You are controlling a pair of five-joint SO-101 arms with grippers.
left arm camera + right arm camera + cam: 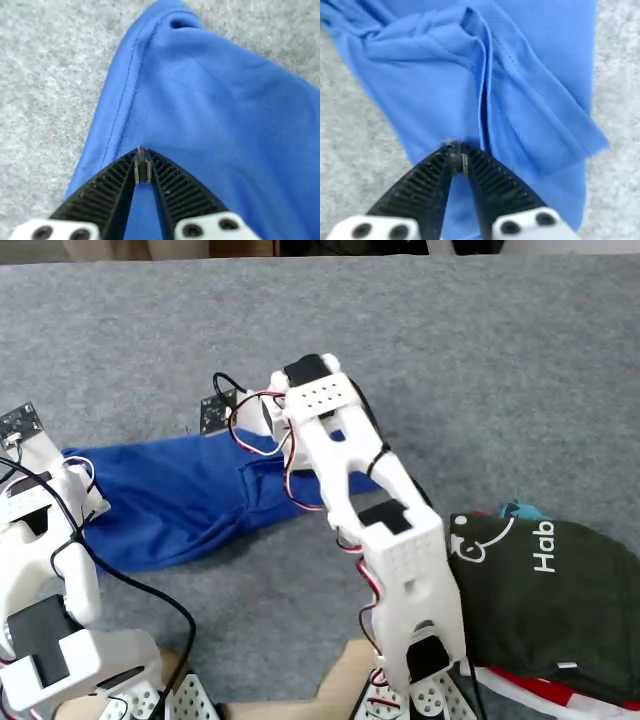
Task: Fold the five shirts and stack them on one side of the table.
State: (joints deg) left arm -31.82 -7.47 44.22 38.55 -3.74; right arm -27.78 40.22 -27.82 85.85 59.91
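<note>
Here, the left gripper [141, 169] has its ribbed black jaws pinched on the blue shirt's [170, 505] fine mesh cloth, beside a stitched hem. The right gripper [456, 156] is likewise clamped on a creased fold of it. The shirt lies stretched long across the fuzzy grey table [480, 360]. A dark green shirt [570, 610] is heaped at the right, over a red and white one [530, 687].

White printed arms [400, 540] with black servos, red-black-white cables and ribbed black jaws
</note>
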